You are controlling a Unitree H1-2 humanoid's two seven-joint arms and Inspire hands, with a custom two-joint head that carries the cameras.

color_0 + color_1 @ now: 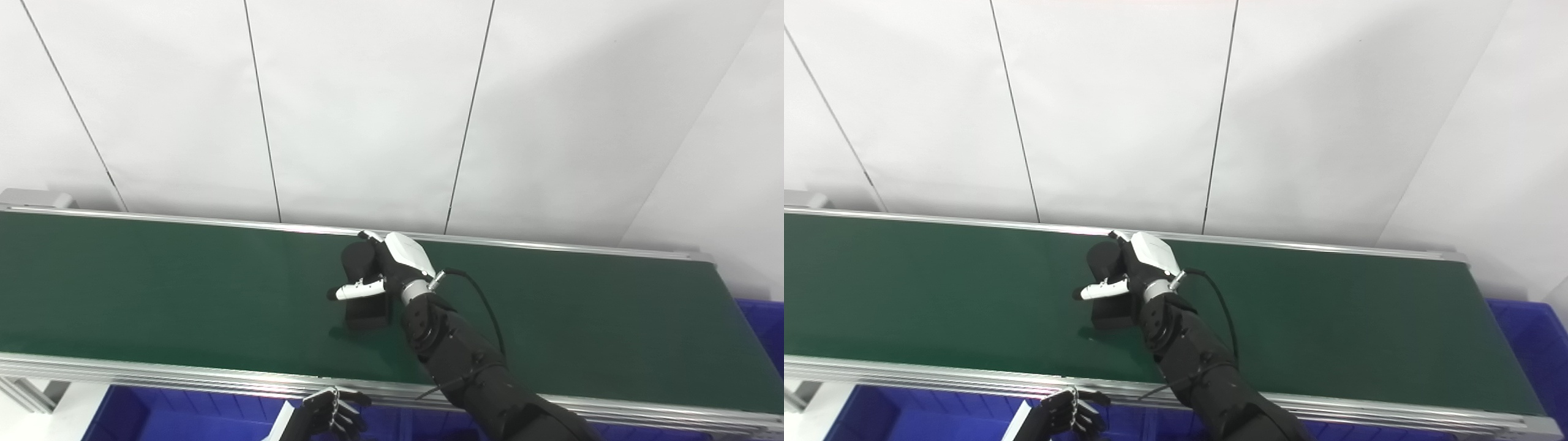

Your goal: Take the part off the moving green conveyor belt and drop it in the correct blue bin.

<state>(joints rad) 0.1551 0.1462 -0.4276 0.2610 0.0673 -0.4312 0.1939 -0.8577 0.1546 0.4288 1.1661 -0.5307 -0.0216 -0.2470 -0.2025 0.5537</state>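
Part (366,312): a black, elongated object on the green conveyor belt (153,288), near mid-belt and closer to the far rail. Right hand (392,263) lies directly over the part's far end, fingers curled down around it and thumb (358,290) extended across its near side. Contact is evident; whether the grasp is fully clenched cannot be told. Left hand (334,413) sits below the belt's near rail, above the blue bin (184,413), fingers loosely curled and apart, holding nothing. A second blue bin (762,318) stands at the belt's right end.
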